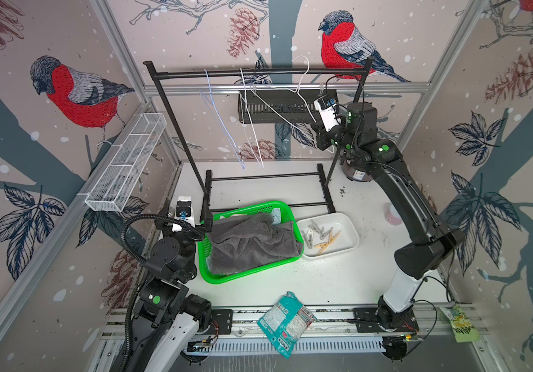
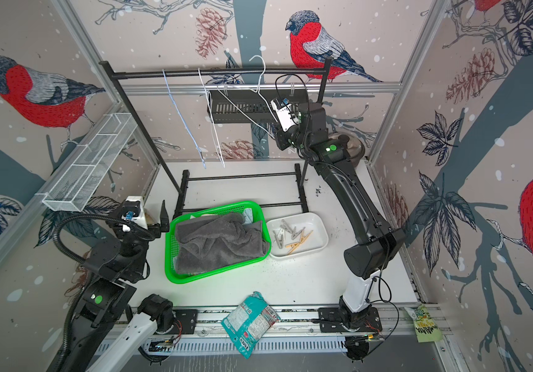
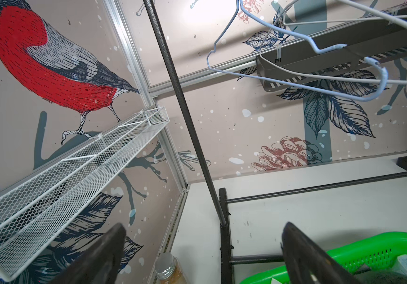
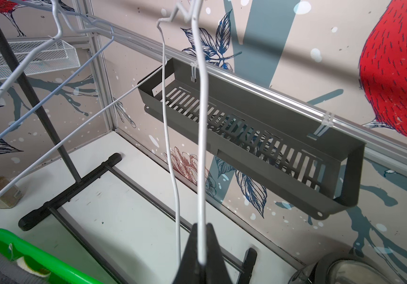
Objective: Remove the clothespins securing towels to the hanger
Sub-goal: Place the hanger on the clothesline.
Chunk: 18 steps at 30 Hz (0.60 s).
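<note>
Several clothespins [image 1: 321,236] [image 2: 292,236], tan and grey, lie in a white tray [image 1: 347,222]. The dark grey towel [image 1: 252,244] [image 2: 220,241] fills a green basket [image 1: 208,267], with a light blue towel [image 1: 276,214] showing at its far corner. Two bare wire hangers hang from the black rack's rail [image 1: 194,74]. My right gripper [image 4: 202,248] [image 1: 315,125] is raised at the back right, shut on a third, white hanger [image 4: 201,147] [image 1: 290,106]. My left gripper [image 3: 203,227] [image 1: 192,222] is open and empty raised to the left of the basket.
A white mesh shelf [image 1: 126,161] juts from the left wall and a black slotted shelf [image 1: 278,109] from the back wall. The rack's base bars [image 1: 265,177] cross the table behind the basket. A spice jar [image 3: 170,268] stands by the left wall. A teal snack bag [image 1: 286,322] lies at the front edge.
</note>
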Each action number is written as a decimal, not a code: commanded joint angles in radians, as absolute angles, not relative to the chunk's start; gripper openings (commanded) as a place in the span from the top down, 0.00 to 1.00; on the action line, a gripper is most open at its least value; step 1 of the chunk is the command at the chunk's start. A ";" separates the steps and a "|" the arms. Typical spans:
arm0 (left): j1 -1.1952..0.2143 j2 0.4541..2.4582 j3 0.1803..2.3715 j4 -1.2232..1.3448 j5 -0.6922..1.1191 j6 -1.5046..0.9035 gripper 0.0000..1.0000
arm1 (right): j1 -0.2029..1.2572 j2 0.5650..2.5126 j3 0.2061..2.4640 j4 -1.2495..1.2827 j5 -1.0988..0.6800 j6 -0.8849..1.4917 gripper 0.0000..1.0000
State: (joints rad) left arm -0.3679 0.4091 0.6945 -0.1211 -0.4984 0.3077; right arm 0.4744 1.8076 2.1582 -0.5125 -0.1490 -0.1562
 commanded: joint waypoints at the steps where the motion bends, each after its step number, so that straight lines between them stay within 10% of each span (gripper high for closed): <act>1: -0.365 0.407 0.700 -0.110 -0.509 0.322 0.03 | 0.469 1.823 2.174 -0.521 -0.148 -0.127 0.99; 10: -0.365 0.408 0.701 -0.114 -0.506 0.322 0.02 | 0.460 1.838 2.158 -0.554 -0.155 -0.119 0.97; 18: -0.365 0.413 0.704 -0.118 -0.495 0.316 0.03 | 0.461 1.789 2.103 -0.558 -0.152 -0.129 0.57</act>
